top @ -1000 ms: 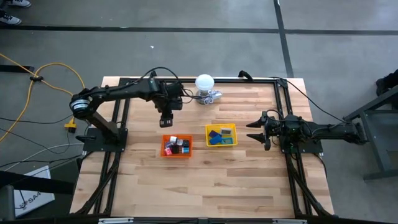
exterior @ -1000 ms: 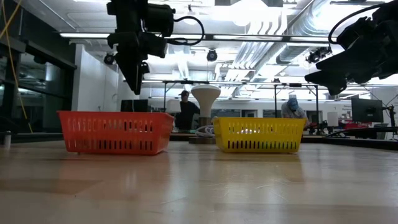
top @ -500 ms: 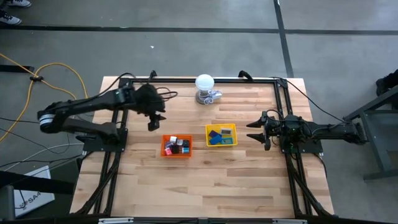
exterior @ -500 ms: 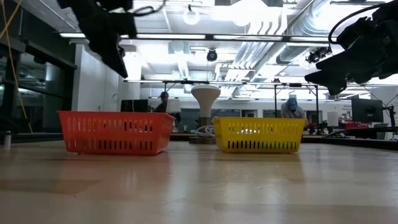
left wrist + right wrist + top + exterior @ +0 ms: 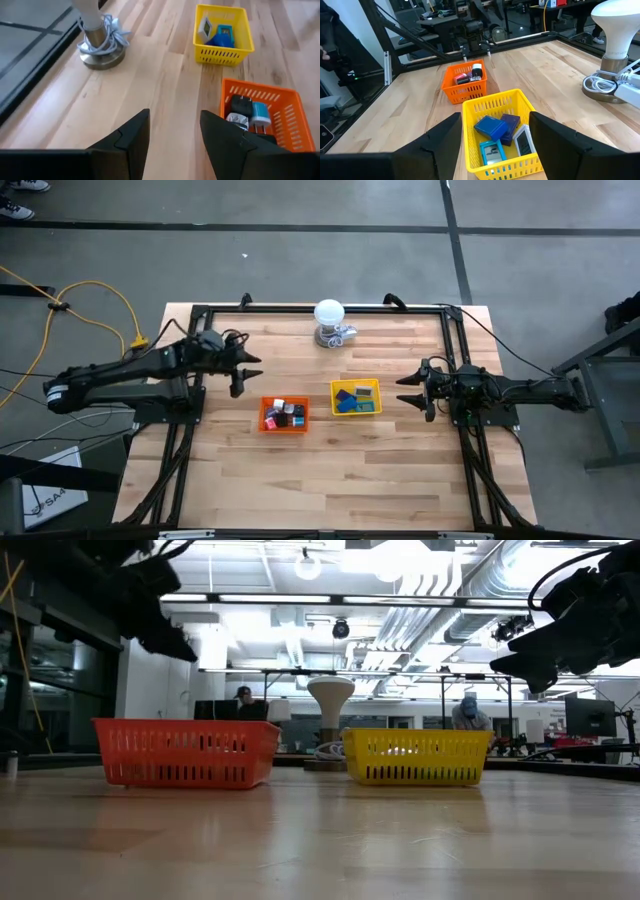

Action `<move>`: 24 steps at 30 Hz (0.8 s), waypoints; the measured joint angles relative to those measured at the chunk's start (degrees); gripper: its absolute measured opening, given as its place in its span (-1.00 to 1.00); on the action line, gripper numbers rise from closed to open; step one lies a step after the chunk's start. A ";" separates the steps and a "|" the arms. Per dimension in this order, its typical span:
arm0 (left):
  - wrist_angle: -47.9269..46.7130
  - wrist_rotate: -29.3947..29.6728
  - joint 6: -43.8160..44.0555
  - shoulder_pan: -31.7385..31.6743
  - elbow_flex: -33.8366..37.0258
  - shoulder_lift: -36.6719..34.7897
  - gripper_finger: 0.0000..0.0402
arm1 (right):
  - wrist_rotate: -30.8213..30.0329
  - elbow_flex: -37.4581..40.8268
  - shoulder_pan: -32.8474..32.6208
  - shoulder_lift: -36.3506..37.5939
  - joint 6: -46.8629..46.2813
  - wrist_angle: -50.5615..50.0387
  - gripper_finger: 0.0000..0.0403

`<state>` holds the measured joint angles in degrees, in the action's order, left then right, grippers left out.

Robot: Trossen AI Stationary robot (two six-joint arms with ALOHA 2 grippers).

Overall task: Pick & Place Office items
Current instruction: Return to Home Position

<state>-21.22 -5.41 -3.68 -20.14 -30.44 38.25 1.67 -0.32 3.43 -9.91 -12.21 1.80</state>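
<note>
The office items lie in two trays in the middle of the table. Small black, red, white and blue bits [image 5: 285,415] fill the orange tray [image 5: 268,426]. Flat blue, teal and grey blocks [image 5: 355,398] rest in the yellow tray [image 5: 377,385]. My left gripper [image 5: 246,374] hovers open and empty to the left of the orange tray, toward the far side, fingers pointing toward the table's right. In the left wrist view the left gripper [image 5: 174,117] faces both trays [image 5: 260,95]. My right gripper [image 5: 402,389] hangs open and empty just right of the yellow tray [image 5: 492,107].
A white ball lamp on a metal base [image 5: 330,320], with a coiled cord, stands near the far edge. Black frame rails [image 5: 455,350] run along the table's sides. Bare wood lies toward the near edge. People show in the room beyond [image 5: 470,710].
My left arm has swung away from above the orange tray toward the table's left edge. Its gripper has turned from pointing down at the tray to pointing toward the table's right. The trays and their pieces have stayed where they were.
</note>
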 joint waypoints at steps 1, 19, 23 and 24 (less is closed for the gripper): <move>0.76 0.00 0.93 0.00 1.41 -1.17 -0.17 | 0.00 -0.02 0.02 0.00 0.00 0.00 0.09; 21.97 0.90 2.11 0.02 22.07 -13.31 -0.17 | 0.00 -0.02 0.02 0.00 -0.02 0.00 0.09; 22.02 2.78 2.19 0.02 24.03 -15.43 -0.17 | 0.00 0.00 0.01 0.00 -0.01 0.00 0.09; 22.08 2.78 2.19 0.00 24.47 -16.03 -0.17 | 0.00 0.01 0.02 -0.01 -0.02 0.00 0.09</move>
<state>0.86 -2.63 -1.49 -20.14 -5.98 22.22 1.67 -0.32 3.44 -9.92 -12.22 1.80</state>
